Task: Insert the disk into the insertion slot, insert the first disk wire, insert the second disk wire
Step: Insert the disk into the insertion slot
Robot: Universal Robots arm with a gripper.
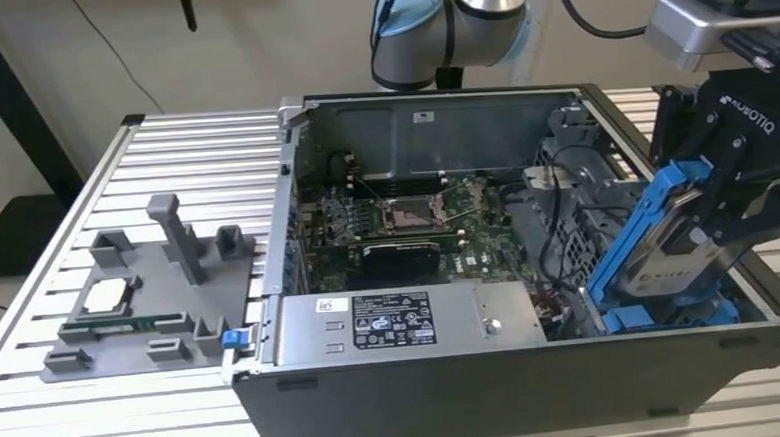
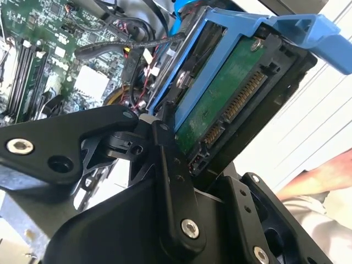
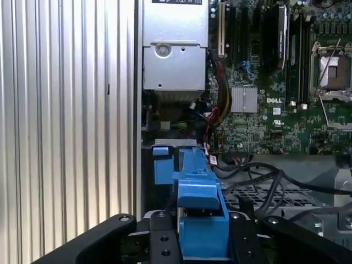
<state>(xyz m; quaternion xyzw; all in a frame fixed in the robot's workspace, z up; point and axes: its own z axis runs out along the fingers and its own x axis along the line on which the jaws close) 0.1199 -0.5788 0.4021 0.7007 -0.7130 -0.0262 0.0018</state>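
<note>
My gripper (image 1: 713,212) is shut on the disk (image 1: 668,249), a silver-grey drive in a bright blue carrier. In the exterior view it hangs tilted, lower end down, over the open computer case's right end. It sits just above the grey perforated drive cage (image 1: 581,230), and I cannot make out the insertion slot itself. In the second wrist view, the black fingers (image 2: 165,137) clamp the carrier's edges, with the disk's (image 2: 225,104) green board and connector facing the camera. In the first wrist view, the blue carrier (image 3: 199,220) sits between the fingers above the cage (image 3: 258,195). Black wires (image 3: 264,175) loop over the cage.
A smaller blue-fronted carrier (image 1: 643,317) lies low in the case under the disk. The power supply (image 1: 409,320) and motherboard (image 1: 404,218) take up the case's middle. A grey fixture plate (image 1: 153,291) with parts rests on the slatted table (image 1: 53,416). A person's hand (image 2: 324,176) is nearby.
</note>
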